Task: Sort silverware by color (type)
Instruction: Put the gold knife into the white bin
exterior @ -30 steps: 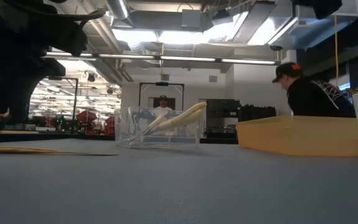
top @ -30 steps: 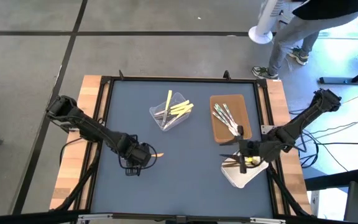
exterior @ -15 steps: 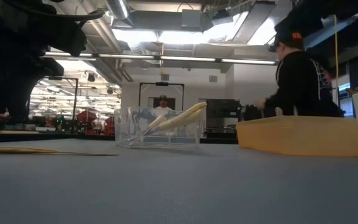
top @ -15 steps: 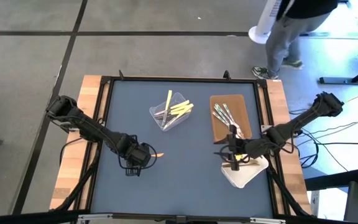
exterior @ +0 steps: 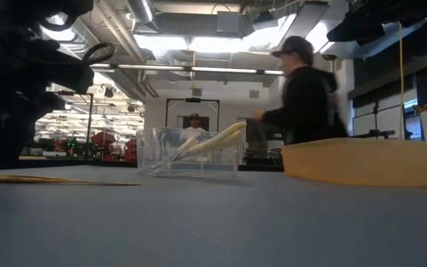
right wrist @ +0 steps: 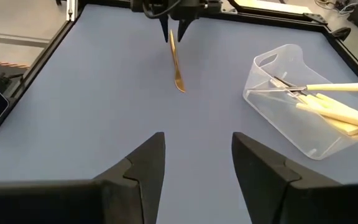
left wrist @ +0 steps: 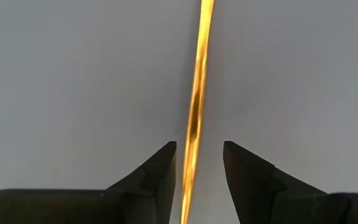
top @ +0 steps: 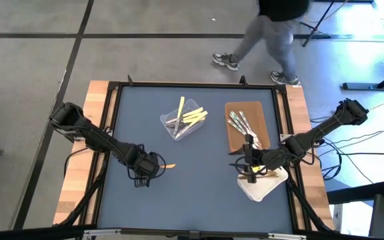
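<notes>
So the blue mat [top: 199, 193] has loads of free room: the whole front-middle strip and the left-back corner are bare, and the tub and trays are toward the back and right, with the orange utensil left of the middle. A person [top: 265, 30] is walking along the floor behind the back edge, further left than half a second ago when they were off the back-right corner.

Brown tray [top: 239, 137] sits by the right edge with silver pieces [top: 240, 122] on it, and the white tray [top: 262, 187] is just in front of it near the front-right corner. Clear tub [top: 182, 120] is near the middle of the back edge, standing upright, with yellow sticks [top: 193, 117] poking out and a couple of silver ones inside.

Left gripper [top: 153, 165] is low over the mat toward the left-front, fingers spread either side of the orange utensil [left wrist: 194, 112] without closing on it; the piece lies flat on the mat and points toward the middle. Basically the same spot as before.

Right gripper [top: 249, 160] hangs over the gap between the two trays, fingers [right wrist: 145, 165] spread, nothing in them. It's in the same place as half a second ago, but a second back it was further out over the white tray.
</notes>
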You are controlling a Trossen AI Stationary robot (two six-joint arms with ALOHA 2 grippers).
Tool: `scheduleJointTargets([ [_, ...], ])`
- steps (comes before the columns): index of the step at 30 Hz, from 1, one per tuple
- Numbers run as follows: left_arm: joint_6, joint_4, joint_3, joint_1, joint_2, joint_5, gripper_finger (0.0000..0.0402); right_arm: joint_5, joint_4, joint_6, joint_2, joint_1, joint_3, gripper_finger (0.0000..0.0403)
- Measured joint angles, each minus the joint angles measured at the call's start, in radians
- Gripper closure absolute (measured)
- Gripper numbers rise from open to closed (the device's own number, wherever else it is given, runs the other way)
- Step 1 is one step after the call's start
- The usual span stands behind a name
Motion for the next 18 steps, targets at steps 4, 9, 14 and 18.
scheduleJointTargets([
  [4,0.007,0.033,-0.025,0.0,0.0,0.002,0.0276,0.0,0.0,0.0,0.0,0.0,0.0,0.023],
  [9,0.007,0.115,-0.062,0.0,0.0,0.0,0.0276,0.0,0.0,-0.004,0.0,0.0,0.0,0.023],
  [14,0.007,0.147,-0.084,0.0,0.0,-0.009,0.0276,0.0,0.0,-0.005,0.0,0.0,0.0,0.023],
  [18,0.003,0.15,-0.097,-0.001,-0.001,-0.026,0.0276,0.0,0.0,-0.005,0.0,0.0,0.0,0.023],
])
